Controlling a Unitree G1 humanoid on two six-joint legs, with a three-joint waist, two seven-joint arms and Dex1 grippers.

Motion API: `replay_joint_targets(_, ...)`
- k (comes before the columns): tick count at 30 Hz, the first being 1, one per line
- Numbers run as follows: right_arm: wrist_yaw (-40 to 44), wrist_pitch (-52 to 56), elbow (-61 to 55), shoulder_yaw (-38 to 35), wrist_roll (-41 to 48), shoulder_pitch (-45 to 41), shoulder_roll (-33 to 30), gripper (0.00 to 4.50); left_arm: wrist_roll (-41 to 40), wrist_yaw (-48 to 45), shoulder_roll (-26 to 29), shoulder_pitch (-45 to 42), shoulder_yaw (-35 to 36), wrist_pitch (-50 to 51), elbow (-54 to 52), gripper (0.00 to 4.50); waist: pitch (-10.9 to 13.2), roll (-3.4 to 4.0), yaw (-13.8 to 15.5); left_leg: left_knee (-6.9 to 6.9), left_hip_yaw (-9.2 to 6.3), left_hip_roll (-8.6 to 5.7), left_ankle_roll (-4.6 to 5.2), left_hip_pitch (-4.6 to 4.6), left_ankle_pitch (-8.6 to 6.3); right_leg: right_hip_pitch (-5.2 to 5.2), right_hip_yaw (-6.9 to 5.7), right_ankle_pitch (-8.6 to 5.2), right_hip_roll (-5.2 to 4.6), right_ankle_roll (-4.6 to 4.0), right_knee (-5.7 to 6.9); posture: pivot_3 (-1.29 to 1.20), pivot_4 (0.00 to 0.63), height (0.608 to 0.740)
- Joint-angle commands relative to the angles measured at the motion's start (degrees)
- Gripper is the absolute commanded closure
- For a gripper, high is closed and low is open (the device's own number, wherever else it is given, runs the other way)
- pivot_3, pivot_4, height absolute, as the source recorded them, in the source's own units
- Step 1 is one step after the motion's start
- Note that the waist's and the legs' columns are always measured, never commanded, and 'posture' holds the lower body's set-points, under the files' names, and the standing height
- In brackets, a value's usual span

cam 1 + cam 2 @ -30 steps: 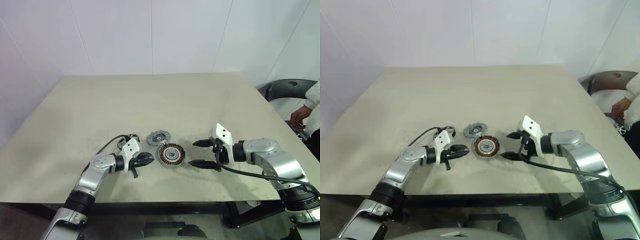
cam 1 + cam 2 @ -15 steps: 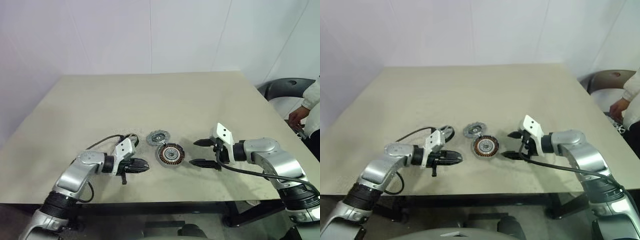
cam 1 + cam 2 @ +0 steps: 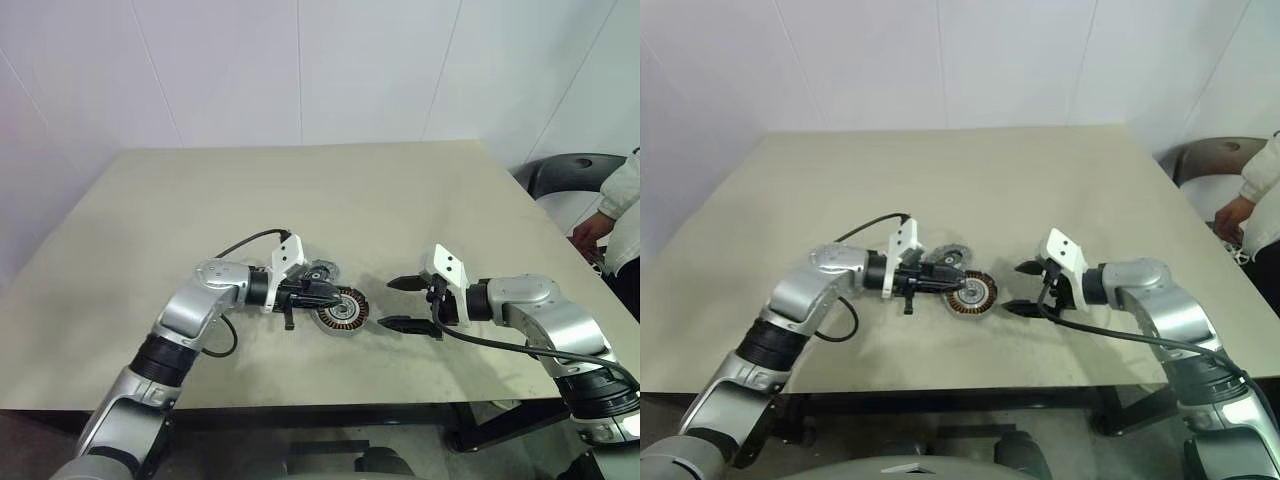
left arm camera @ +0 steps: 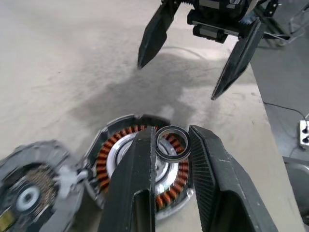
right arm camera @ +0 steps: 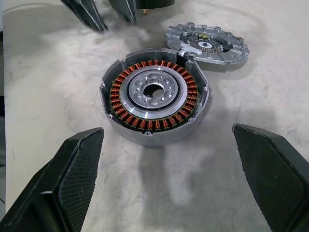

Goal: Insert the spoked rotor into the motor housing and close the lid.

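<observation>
Little of the job looks done: the motor housing (image 5: 145, 128) lies on the table (image 3: 300, 190) with its copper windings and silver centre bare and nothing seated in it. The lid (image 5: 207, 43) lies flat against its far rim, not closed. Above the housing's centre, the left gripper (image 4: 172, 131) pinches a small dark ring (image 4: 172, 149); I cannot tell whether this is the spoked rotor. Seating the rotor and closing the lid both appear to remain. The right gripper (image 3: 390, 304) hangs just beside the housing, fingers spread wide and holding nothing. The tabletop is plain beige, with white wall panels (image 3: 300, 70) behind it. A dark chair (image 3: 560, 175) and a person (image 3: 625, 215) are at the right edge.
</observation>
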Motion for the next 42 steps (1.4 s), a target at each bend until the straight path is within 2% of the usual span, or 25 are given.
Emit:
replay_joint_targets(1, -0.34, -0.69, -1.72, -2.53, 0.71, 0.03, -0.67, 0.00, 1.63, 0.21, -1.32, -2.49, -0.44, -2.92, 2.96, 3.82, 0.00, 0.00, -0.03, 0.00, 0.00, 0.00, 0.00, -0.03, 0.00, -0.02, 0.00, 0.00, 0.00, 0.00, 0.00, 0.00, 0.000, 0.740)
replay_joint_targets(7, -0.86, -0.36, -2.36, -2.92, 0.88, 0.68, -0.48, 0.00, 3.33, -0.99, -3.42, -2.03, -1.37, -9.06, 6.53, 3.82, 0.01, -0.02, 0.03, 0.02, 0.01, 0.00, -0.04, -0.10, 0.02, -0.08, 0.01, 0.00, -0.01, 0.00, -0.01, 0.00, 0.000, 0.740)
replay_joint_targets(17, -1.48, -0.38, -2.97, -3.32, 1.08, 1.44, -0.25, 0.00, 6.66, 0.12, -6.53, -2.52, -1.85, -14.56, 14.29, 3.82, 0.01, -0.01, 0.02, 0.03, 0.01, -0.01, 0.00, -0.10, 0.01, -0.09, 0.00, 0.00, 0.00, 0.01, 0.00, 0.00, 0.000, 0.740)
replay_joint_targets(27, -1.91, -0.41, -3.27, -3.26, 1.34, 1.64, -0.17, 0.00, 8.19, 1.06, -7.86, -2.82, -1.42, -18.92, 17.62, 3.82, 0.01, -0.01, 0.02, 0.04, 0.01, -0.02, -0.02, -0.10, 0.01, -0.08, 0.00, 0.01, -0.01, 0.01, 0.01, 0.00, 0.000, 0.740)
replay_joint_targets(42, -2.18, -0.24, -3.36, -2.69, 1.29, 0.97, 0.17, 0.00, 8.64, 1.44, -8.19, -3.86, -0.89, -19.22, 19.70, 3.82, 0.00, -0.02, -0.02, 0.07, 0.01, -0.03, -0.02, -0.10, 0.02, -0.08, 0.00, 0.01, 0.00, 0.02, 0.04, 0.00, 0.000, 0.740)
